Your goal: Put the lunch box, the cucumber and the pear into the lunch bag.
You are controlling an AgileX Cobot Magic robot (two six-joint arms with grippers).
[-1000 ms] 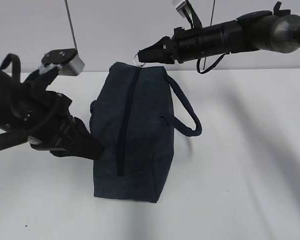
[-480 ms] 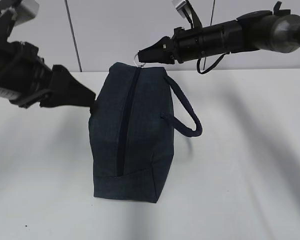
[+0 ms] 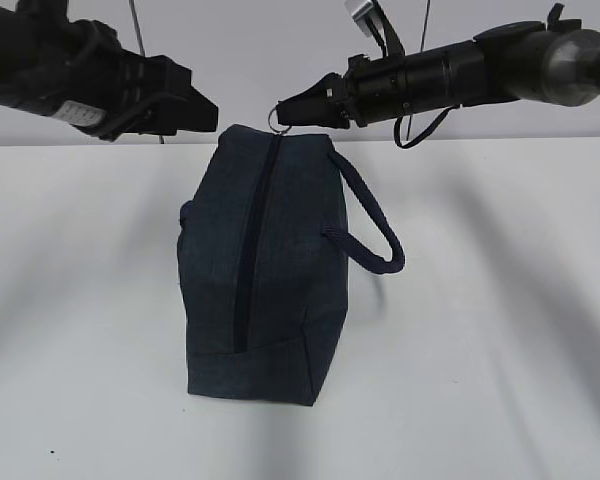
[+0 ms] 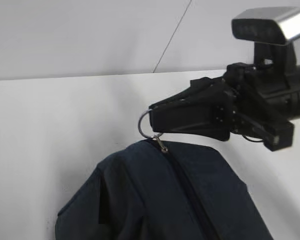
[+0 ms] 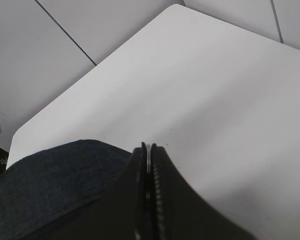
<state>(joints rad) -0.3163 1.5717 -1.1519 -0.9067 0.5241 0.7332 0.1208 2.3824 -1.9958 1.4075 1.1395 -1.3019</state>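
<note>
The dark navy lunch bag lies on the white table with its long top zipper closed. My right gripper is at the bag's far end, shut on the silver ring pull. In the right wrist view its jaws are pressed together over the bag fabric. My left gripper hangs in the air above and left of the bag's far end, touching nothing. Its own jaws show in the left wrist view. The lunch box, cucumber and pear are out of view.
The bag's padded loop handle sticks out on its right side. White table surrounds the bag, with a grey wall behind it.
My left arm has risen from beside the bag's left side to up by the wall at the upper left. The right gripper and the bag have not moved.
</note>
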